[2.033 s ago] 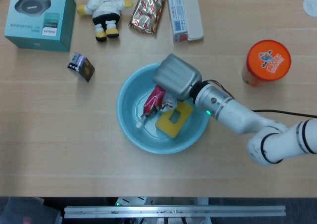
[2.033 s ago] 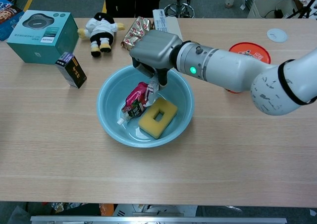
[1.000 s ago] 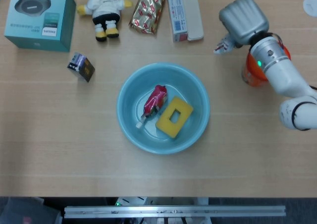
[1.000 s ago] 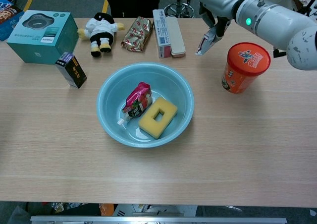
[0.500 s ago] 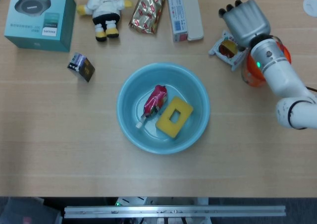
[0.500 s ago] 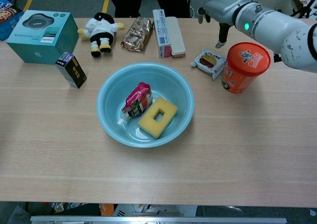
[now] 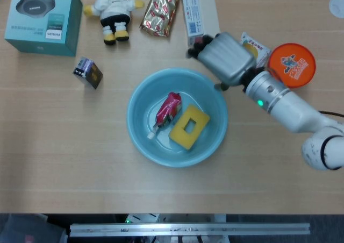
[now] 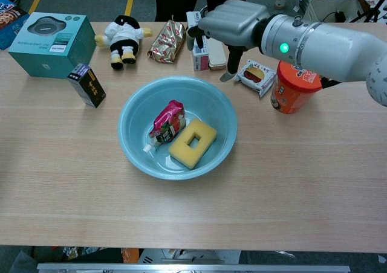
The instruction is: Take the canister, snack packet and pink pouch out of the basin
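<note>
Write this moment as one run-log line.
right hand: empty, above basin rim | snack packet, canister: out | pink pouch: in basin

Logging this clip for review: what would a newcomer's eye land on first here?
The right robot hand, fingers apart and holding nothing, hangs over the far rim of the blue basin at the table's middle. Inside lie the pink pouch and a yellow sponge; the orange canister stands to the right.

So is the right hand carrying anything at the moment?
No. The right hand holds nothing, fingers apart; the snack packet lies on the table.
</note>
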You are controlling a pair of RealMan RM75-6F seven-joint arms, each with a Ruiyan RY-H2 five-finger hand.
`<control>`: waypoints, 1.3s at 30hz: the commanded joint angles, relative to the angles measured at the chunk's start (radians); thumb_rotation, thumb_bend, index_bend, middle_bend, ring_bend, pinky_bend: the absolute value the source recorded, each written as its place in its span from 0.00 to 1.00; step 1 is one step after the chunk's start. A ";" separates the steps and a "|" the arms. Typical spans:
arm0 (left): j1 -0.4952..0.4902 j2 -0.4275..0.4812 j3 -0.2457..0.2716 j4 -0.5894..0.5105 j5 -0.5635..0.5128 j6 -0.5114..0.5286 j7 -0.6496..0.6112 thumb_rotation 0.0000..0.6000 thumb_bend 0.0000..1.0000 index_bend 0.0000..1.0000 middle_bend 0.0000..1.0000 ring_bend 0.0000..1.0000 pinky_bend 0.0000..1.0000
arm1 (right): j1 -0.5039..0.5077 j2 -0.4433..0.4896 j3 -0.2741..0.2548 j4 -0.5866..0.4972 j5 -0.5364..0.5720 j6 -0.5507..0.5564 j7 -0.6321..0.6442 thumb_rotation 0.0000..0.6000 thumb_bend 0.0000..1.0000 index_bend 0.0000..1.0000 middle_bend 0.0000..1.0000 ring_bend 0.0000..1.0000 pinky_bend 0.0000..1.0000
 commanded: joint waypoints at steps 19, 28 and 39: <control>0.018 0.011 0.007 0.000 0.015 0.025 -0.017 1.00 0.34 0.32 0.27 0.21 0.16 | 0.164 -0.226 -0.061 -0.005 0.143 0.016 -0.238 1.00 0.00 0.28 0.34 0.27 0.49; 0.020 0.012 0.005 0.010 0.008 0.024 -0.030 1.00 0.34 0.32 0.27 0.21 0.16 | 0.194 -0.297 -0.081 0.071 0.211 0.042 -0.288 1.00 0.00 0.28 0.34 0.27 0.49; 0.020 0.009 0.002 0.029 -0.002 0.018 -0.047 1.00 0.34 0.32 0.27 0.21 0.16 | 0.221 -0.368 -0.083 0.169 0.272 0.034 -0.310 1.00 0.00 0.31 0.34 0.27 0.49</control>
